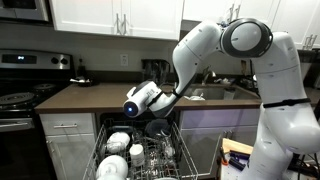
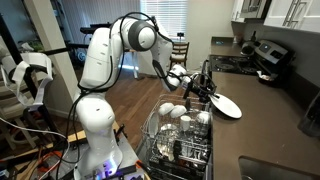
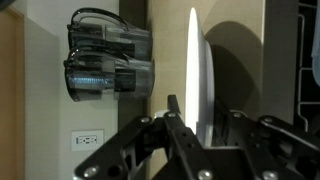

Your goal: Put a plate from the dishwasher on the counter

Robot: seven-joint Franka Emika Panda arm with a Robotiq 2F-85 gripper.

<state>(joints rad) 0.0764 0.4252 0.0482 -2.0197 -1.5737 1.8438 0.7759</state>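
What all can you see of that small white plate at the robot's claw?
The small, round, white plate, smooth like glazed ceramic with a thin rim, is tilted above the long dark brown counter. The wrist view shows it edge-on between the fingers of the black gripper; whether they pinch it is unclear.

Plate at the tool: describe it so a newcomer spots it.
Find the long dark brown counter beside the dishwasher's wire rack. Over it, at the black tool, is the small round flat white plate. Unlike the rounded white bowls in the rack, it is flat and outside it.
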